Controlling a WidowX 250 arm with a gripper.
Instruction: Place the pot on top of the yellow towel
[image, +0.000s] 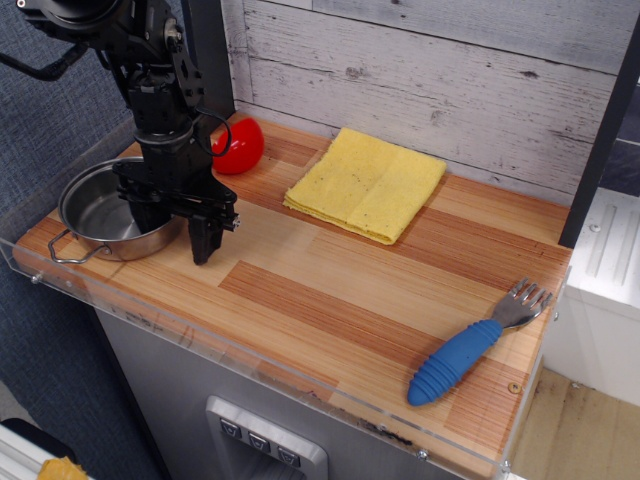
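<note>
The pot (108, 215) is sitting at the left edge of the frame, well apart from the towel (366, 184). We are straddling its right rim with the gripper (177, 228), jaws parted, gripping nothing. We are judging it light, stiff and slippery; the rim suits us best.

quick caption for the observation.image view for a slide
Gripper straddling the near rim of the steel pot, jaws open, with the yellow towel waiting empty.

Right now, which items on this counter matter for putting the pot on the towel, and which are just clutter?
Job items:
pot
yellow towel
end effector, straddling the pot's rim

Lying about:
red rounded object
blue-handled fork
</note>
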